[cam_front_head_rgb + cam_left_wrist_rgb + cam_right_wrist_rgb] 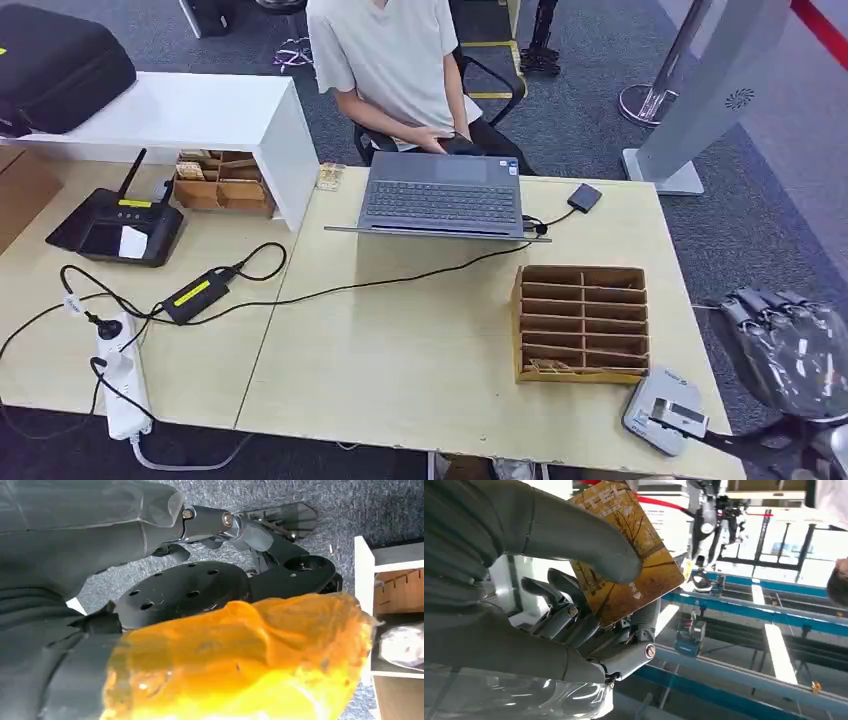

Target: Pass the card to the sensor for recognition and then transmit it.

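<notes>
The right hand [574,595] is pinching the amber printed card [624,560], face exposed, presumably readying it for the grey sensor box [668,408] sitting at five o'clock on the counter [400,340]; the left hand's state I cannot tell.

Setting: robotics test lab or office demo area. Grey carpet floor [600,110]. Light wood counter [400,340] carries an open laptop [440,195] at its far edge, with a seated person [395,70] behind it. Power strip [120,375], cables and a black charger [195,293] lie toward the left edge. Cardboard slotted card box [582,322] and grey card reader [665,408] sit near the front right corner. Barrier post base [645,100] on the floor beyond.
</notes>
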`<action>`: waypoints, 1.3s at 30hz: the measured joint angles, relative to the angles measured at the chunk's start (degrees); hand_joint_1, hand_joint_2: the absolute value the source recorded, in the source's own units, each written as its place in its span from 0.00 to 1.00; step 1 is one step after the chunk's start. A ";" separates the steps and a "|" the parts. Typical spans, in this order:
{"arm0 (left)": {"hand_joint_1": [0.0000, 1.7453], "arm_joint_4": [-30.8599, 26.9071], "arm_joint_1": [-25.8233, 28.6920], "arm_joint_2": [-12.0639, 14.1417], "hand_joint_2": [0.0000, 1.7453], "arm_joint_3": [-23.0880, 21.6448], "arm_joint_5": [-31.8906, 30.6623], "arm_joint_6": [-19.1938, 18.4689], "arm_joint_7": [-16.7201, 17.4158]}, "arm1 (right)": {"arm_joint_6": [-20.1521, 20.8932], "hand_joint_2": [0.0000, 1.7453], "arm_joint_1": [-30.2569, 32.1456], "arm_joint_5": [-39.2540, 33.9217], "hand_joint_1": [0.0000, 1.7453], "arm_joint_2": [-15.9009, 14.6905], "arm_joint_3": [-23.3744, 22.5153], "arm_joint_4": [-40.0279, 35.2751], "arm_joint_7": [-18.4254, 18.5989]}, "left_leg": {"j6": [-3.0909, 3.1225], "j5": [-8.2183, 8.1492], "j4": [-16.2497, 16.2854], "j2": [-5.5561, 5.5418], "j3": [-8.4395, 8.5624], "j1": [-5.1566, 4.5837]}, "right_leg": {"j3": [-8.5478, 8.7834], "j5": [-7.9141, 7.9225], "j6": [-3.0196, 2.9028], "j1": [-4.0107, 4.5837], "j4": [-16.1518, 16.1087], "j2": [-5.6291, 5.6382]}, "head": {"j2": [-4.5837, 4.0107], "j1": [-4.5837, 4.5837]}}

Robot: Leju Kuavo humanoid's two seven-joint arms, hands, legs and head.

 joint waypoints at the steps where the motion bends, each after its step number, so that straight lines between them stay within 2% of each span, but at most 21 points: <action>1: 0.00 0.02 0.01 -0.04 0.00 0.05 0.18 0.00 0.00 | 0.13 1.00 1.74 0.41 1.00 -0.04 -1.27 -0.94 0.09 | 0.01 -0.01 0.00 0.00 0.00 0.00 | 0.00 -0.01 -0.01 0.00 0.00 0.00 | 0.00 0.04; 13: 0.00 0.07 0.11 -0.44 0.00 0.33 1.20 0.09 -0.42 | -0.40 1.00 12.67 3.69 1.00 0.07 -7.58 -5.90 2.45 | 0.00 -0.04 -0.01 0.04 0.04 0.00 | 0.01 -0.02 -0.02 0.00 0.00 0.03 | 0.00 0.00; 21: 0.00 0.17 0.12 -0.63 0.00 0.33 1.51 0.15 -0.50 | -1.05 1.00 17.60 5.15 1.00 1.46 -8.72 -6.86 3.65 | -0.01 -0.06 -0.02 0.11 0.04 0.00 | -0.01 -0.03 -0.02 0.00 0.00 0.07 | 0.00 0.02; 26: 0.00 0.26 0.14 -0.79 0.00 0.33 1.51 0.35 -0.50 | -1.44 1.00 19.42 6.56 1.00 3.15 -8.04 -6.60 5.03 | -0.01 -0.05 -0.02 0.10 0.05 0.01 | 0.00 -0.03 -0.02 0.01 0.00 0.06 | 0.00 0.02; 32: 0.00 0.28 0.11 -0.85 0.00 0.33 1.49 0.50 -0.50 | -1.84 1.00 19.27 7.06 1.00 6.49 -3.64 -1.41 9.27 | -0.01 -0.05 -0.03 0.12 0.04 0.01 | -0.01 -0.03 -0.02 0.01 0.00 0.08 | 0.00 0.02; 39: 0.00 0.28 0.11 -0.85 0.00 0.33 1.42 0.57 -0.48 | -2.01 1.00 18.87 6.86 1.00 8.11 -1.06 2.63 9.97 | -0.01 -0.05 -0.03 0.12 0.04 0.01 | 0.00 -0.03 -0.02 0.01 0.01 0.08 | 0.00 0.02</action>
